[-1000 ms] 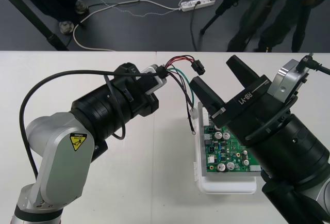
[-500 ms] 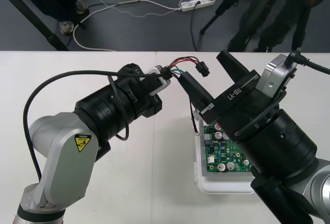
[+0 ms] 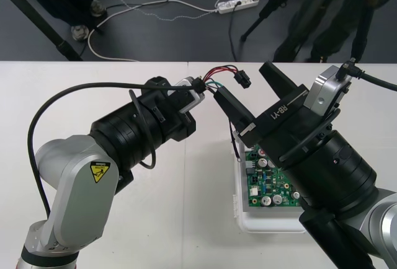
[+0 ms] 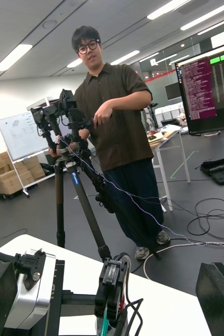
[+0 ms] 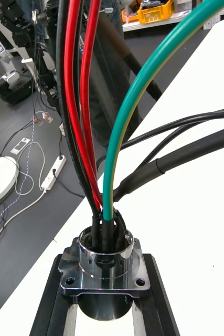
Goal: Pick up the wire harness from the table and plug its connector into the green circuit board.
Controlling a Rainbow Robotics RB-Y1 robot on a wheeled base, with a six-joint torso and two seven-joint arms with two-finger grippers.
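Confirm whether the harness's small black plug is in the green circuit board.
Out. The small black plug hangs in the air beyond the green circuit board, wires running to the round metal socket held by the left claw.

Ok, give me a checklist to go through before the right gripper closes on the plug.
1. Left gripper shut on the metal socket: ok.
2. Right gripper open: ok.
3. Black plug between the right gripper's jaws, untouched: ok.
4. Wires arch freely from socket to plug: ok.
5. Plug seated in the green circuit board: not ok, it is off the board.
6. Board's mating connector unobstructed: cannot tell, the right gripper hides part of the board.
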